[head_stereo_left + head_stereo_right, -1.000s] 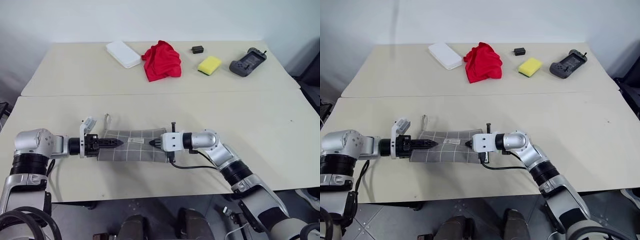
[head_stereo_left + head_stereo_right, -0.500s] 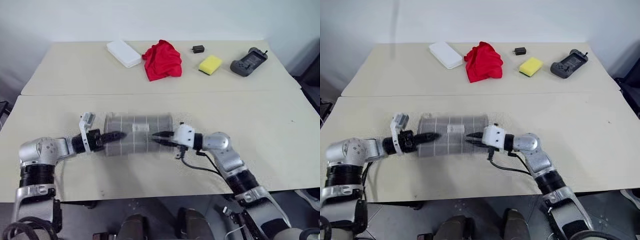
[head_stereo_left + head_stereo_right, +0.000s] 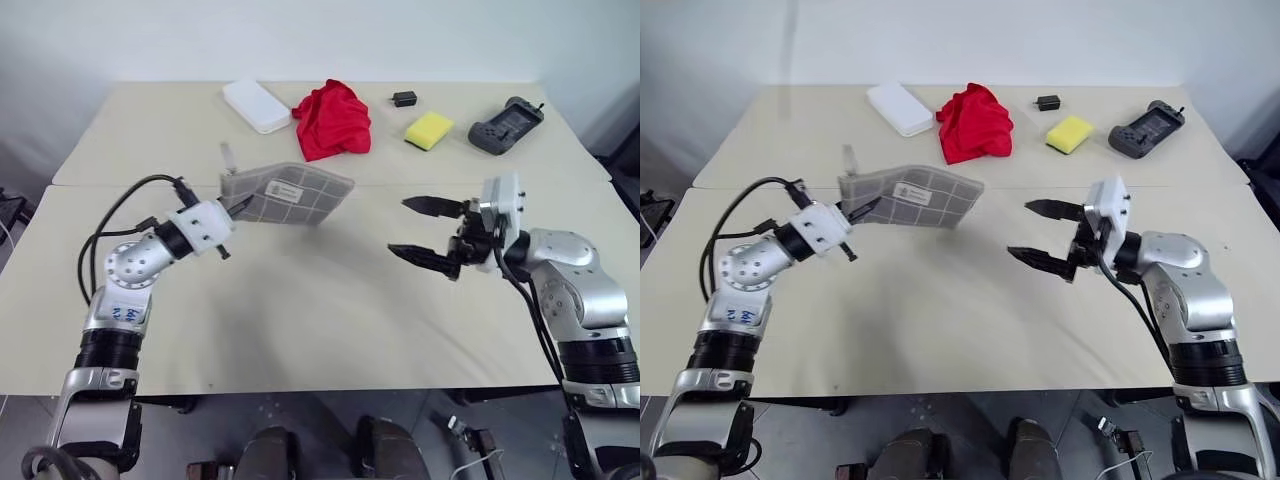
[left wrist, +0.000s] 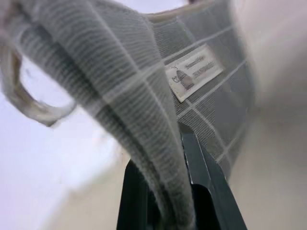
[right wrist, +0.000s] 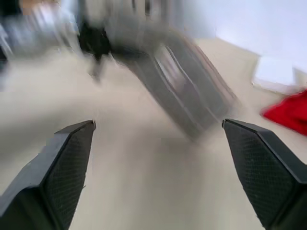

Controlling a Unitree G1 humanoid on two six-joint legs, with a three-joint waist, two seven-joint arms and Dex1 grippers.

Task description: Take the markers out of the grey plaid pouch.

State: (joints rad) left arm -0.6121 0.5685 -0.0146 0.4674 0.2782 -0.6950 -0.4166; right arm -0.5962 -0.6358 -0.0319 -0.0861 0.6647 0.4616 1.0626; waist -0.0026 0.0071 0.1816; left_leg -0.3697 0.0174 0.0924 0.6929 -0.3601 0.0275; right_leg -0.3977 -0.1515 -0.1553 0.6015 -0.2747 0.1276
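The grey plaid pouch (image 3: 292, 193) hangs above the table, tilted, its white label facing up. My left gripper (image 3: 241, 205) is shut on the pouch's left end, near the loop strap. In the left wrist view the fabric (image 4: 144, 91) is pinched between the black fingers (image 4: 204, 165). My right gripper (image 3: 398, 226) is open to the right of the pouch, held above the table, pointing toward the pouch with nothing between its fingers. The right wrist view shows the blurred pouch (image 5: 192, 96) beyond the spread fingertips. The markers are hidden.
Along the far table lie a white box (image 3: 253, 105), a red cloth (image 3: 333, 120), a small black block (image 3: 404, 98), a yellow sponge (image 3: 431, 129) and a grey game controller (image 3: 507, 124). A seam (image 3: 560, 183) runs between the two tables.
My left gripper has lifted the pouch off the table, up and toward the back. The right gripper has let go of the pouch, opened wide and swung up and to the right.
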